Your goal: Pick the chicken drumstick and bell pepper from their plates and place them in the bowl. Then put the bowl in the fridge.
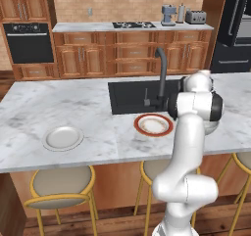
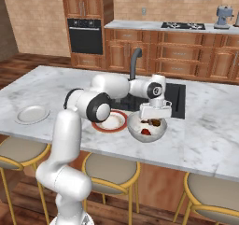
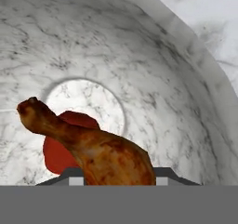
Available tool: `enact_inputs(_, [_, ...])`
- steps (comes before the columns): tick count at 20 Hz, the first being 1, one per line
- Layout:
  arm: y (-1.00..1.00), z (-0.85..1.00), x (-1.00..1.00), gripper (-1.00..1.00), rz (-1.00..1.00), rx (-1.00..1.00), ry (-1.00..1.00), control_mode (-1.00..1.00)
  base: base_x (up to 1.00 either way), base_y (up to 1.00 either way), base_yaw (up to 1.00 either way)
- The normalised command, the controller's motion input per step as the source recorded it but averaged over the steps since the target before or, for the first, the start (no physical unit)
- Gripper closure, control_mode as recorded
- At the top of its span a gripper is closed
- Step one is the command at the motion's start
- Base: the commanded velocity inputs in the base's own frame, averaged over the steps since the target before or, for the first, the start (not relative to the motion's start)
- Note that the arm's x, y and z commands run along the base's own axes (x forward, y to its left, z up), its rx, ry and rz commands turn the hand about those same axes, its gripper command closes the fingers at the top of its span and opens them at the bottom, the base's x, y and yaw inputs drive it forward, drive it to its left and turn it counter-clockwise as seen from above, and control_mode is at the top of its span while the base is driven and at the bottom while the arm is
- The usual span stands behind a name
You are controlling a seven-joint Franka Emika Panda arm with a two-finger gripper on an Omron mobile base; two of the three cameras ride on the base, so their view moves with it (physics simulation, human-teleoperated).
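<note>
At lower centre of the hand view we log the chicken drumstick [image 3: 93,148], glossy brown, thick end between the fingers of the gripper [image 3: 118,181], which is closed on it, above the red bell pepper [image 3: 62,148] inside the marbled bowl [image 3: 186,79].

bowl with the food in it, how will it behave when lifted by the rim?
The bowl looks rigid and deep, so it probably won't flex. Its rounded underside may rock if nudged. The bell pepper lies loose inside and could slide when it tilts.
</note>
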Motion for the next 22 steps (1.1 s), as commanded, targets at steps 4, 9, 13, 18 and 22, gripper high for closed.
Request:
enact_inputs(4, [0.10,-0.12,-0.40,1.00,0.00,0.05,-0.07,-1.00,0.00,0.00,0.00])
enact_inputs(9, [0.16,-0.13,-0.39,-1.00,0.00,0.02,-0.07,-1.00,0.00,0.00,0.00])
enact_inputs(13, [0.20,-0.03,-0.28,-1.00,0.00,0.00,-0.10,-1.00,0.00,0.00,0.00])
enact_inputs(18, [0.20,0.04,-0.16,-1.00,0.00,0.00,-0.10,-1.00,0.00,0.00,0.00])
enact_inputs(22, [0.19,0.29,-0.24,-1.00,0.00,0.00,-0.15,-1.00,0.00,0.00,0.00])
